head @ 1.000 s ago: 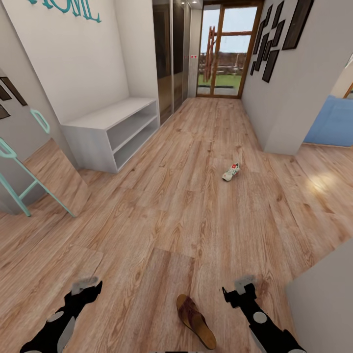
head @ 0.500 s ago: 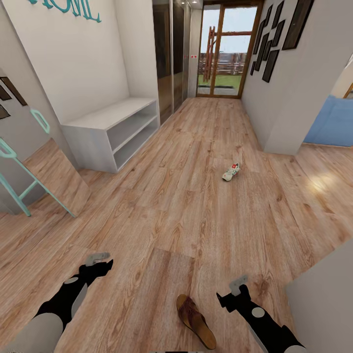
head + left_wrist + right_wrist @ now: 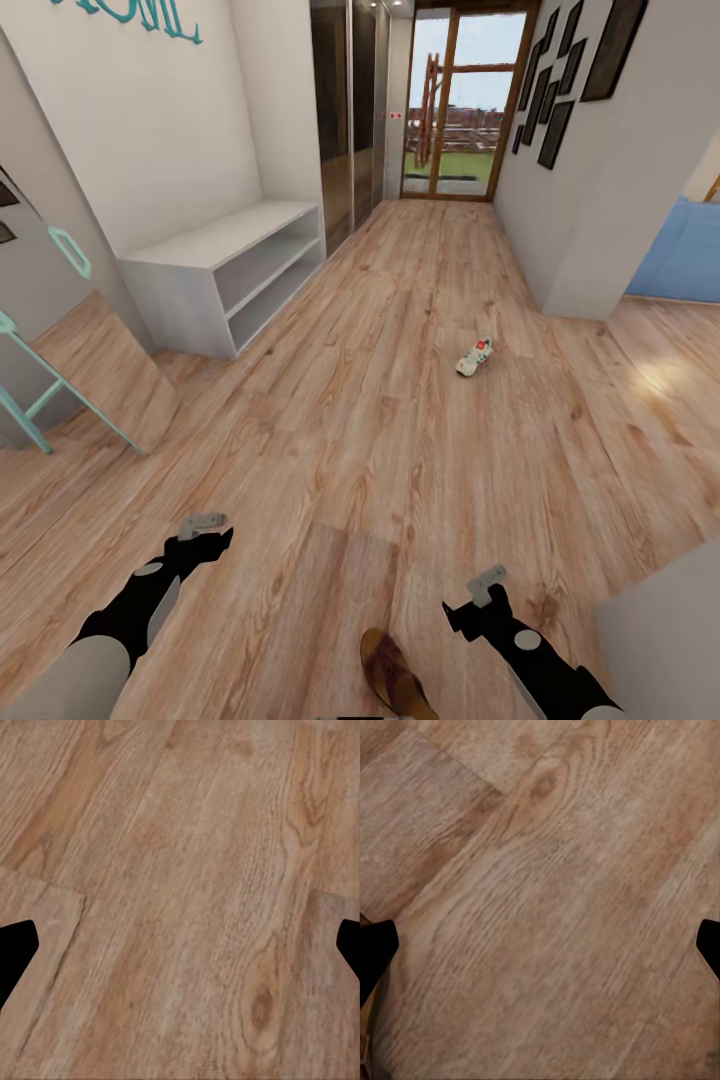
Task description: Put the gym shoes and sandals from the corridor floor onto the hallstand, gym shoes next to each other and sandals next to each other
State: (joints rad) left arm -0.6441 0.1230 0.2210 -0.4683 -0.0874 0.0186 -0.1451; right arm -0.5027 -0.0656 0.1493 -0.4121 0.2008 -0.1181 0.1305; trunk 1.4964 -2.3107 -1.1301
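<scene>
While you look down the corridor from the head view, one gym shoe (image 3: 474, 357) lies alone on the corridor floor (image 3: 380, 420), well ahead; a sandal (image 3: 395, 680) sits between your left gripper (image 3: 203, 525) and right gripper (image 3: 484, 583); a plain grey bench (image 3: 220, 270) lines the left wall; each wrist view shows fingertips spread wide over bare planks, holding nothing.

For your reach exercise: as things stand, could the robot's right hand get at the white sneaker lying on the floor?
Probably not. The sneaker lies far up the corridor floor, well beyond the right hand, which hangs open over bare planks near the sandal. Nothing blocks the way; the robot would likely need to roll closer.
</scene>
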